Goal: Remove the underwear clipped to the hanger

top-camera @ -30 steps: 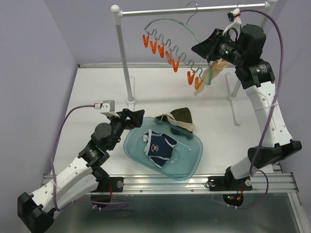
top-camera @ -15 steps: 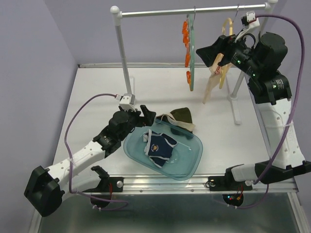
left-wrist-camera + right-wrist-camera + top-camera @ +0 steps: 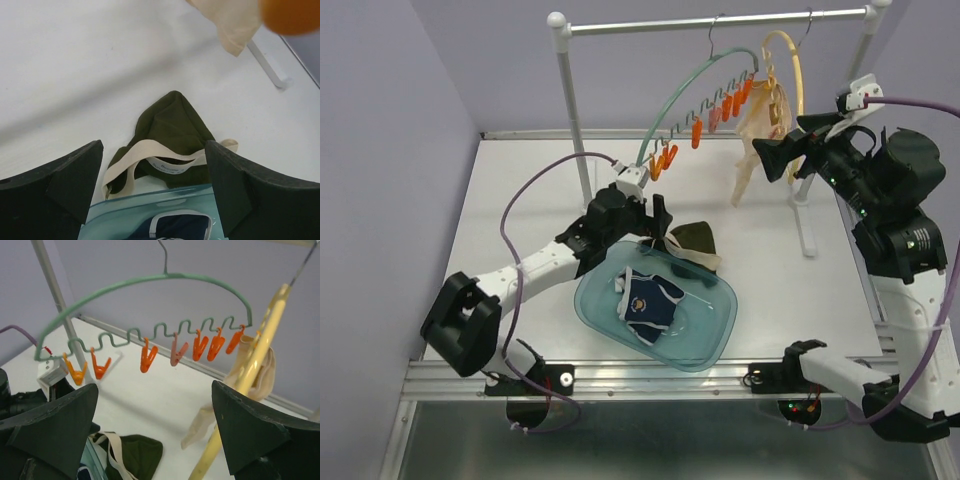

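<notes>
Roughly two thirds done, to judge from the lie of things. Off the clips and down in the translucent teal plastic basin (image 3: pixel 710 335): the navy brief with white trim (image 3: pixel 650 305). Also off, but lying on the white table (image 3: pixel 520 180) just beyond the basin, cream waistband touching the far rim: the dark olive brief (image 3: pixel 172 125). Still hanging up: the larger pale beige garment (image 3: pixel 752 150), hanging beside the green wire hanger (image 3: pixel 668 100) on a yellow plastic hanger (image 3: pixel 792 60), both hooked on the white rail (image 3: pixel 650 24). Left gripper (image 3: pixel 152 150) low over the olive brief, jaws spread wide, nothing between them. Right gripper (image 3: pixel 155 386) up near the hangers, facing the row of orange clips (image 3: pixel 149 357), jaws likewise parted and empty, close beside the beige garment without touching it in the overhead view. Probably next: a grasp on the olive brief with the left gripper. Hard to make out: the exact clip pinching the beige cloth, with the yellow hanger crossing in front in the right wrist view; draped or clipped, impossible to say. Cut off at the bottom of the left wrist view: most of the navy brief and the basin. Out of focus in the top right corner there: an orange blob, likely a clip.
</notes>
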### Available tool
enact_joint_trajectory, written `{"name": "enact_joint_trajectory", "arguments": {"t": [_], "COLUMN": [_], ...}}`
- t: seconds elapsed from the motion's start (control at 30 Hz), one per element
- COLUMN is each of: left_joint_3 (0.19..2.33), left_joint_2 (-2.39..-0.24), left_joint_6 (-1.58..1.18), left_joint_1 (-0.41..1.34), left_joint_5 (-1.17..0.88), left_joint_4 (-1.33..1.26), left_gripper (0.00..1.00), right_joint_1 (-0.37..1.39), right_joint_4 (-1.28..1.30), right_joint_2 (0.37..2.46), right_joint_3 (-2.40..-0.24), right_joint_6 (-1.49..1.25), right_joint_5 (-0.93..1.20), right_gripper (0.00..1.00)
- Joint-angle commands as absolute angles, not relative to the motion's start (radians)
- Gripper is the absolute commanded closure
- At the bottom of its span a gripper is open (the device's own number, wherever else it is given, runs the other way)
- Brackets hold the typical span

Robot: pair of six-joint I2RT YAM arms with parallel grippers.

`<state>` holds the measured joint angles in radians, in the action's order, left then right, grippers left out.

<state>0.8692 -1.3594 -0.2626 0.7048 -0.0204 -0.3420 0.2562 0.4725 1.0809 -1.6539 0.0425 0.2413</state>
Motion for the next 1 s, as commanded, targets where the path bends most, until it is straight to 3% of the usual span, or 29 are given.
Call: {"name": "enact_joint_trajectory", "arguments": {"t": [0.0,0.37,0.97], "left_joint_3": [0.962,1.205,1.308], "left_joint_2": [-1.480,-1.755,-1.821], "left_joint_6": [-0.232,-0.212,-0.244], "left_joint_1": [0.706,0.775,0.830], "left_joint_5": [-0.086,-0.051,0.169], "left_joint_4": [-0.292,-0.102,0.116], "left_gripper": [0.06,0.09,0.09], "right_joint_1": [0.245,0.209,0.150], "right_joint_4": [0.428,0.399,0.399], "right_joint_2": [0.987,0.798,0.741], "right_joint_3": [-1.513,-1.252,-1.141], "right_joint_6": [0.081,0.002,-0.084], "right_joint_5": [0.088,0.023,0.058], "right_gripper": [0.00,0.00,0.00]}}
